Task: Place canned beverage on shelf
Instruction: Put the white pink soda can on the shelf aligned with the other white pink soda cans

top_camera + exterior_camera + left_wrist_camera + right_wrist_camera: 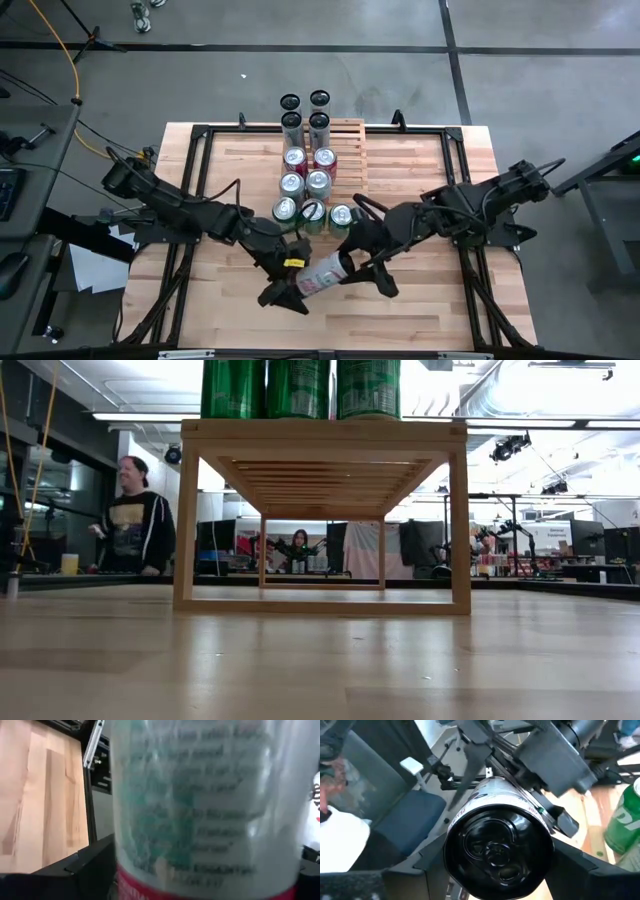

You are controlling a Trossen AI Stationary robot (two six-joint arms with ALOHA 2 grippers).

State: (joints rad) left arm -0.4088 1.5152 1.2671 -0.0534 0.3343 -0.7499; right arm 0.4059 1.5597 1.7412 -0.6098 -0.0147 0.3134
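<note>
At the near edge of the wooden desk (420, 300), both hands meet on one white canned beverage (322, 273) with a red band, which lies tilted on its side above the boards. The left hand (285, 290) has its fingers spread wide around the can's lower end, the printed wall of the can filling its wrist view. The right hand (362, 268) has its fingers pinching the can at the other end; its wrist view looks straight at the can's dark end (498, 851), a finger on either side.

Just beyond, green cans (285, 210) stand upright in rows on the pale slatted shelf (350, 165), with two red cans behind them and dark-topped cans (319, 98) at the far end. From desk height, the shelf (325, 432) carries three green cans (299, 388) on top.

In the room behind, a person in a dark top (135, 525) stands at left, and another (298, 550) shows through the shelf's frame.
</note>
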